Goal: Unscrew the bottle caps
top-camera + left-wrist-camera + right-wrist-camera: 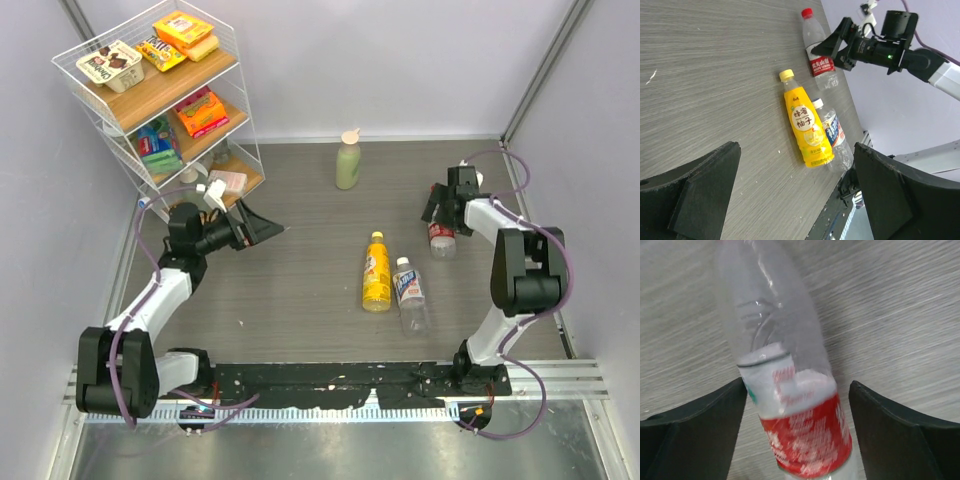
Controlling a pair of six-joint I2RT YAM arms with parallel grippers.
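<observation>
Looking through the wrist views, I see my right gripper [797, 407] spread wide astride the red-labelled bottle [441, 241]; I cannot tell whether it touches. My left gripper [268, 230] gapes wide, empty. I count three caps, each on a lying bottle: red cap [807, 12], yellow cap [786, 75], pale cap [817, 103]. One green bottle [348, 165] stands upright.

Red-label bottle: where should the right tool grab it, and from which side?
Probably the label, coming from above and straddling its width. The bottle lies flat between the jaws of the open right tool, and gripping there leaves the red cap free to turn.
</observation>
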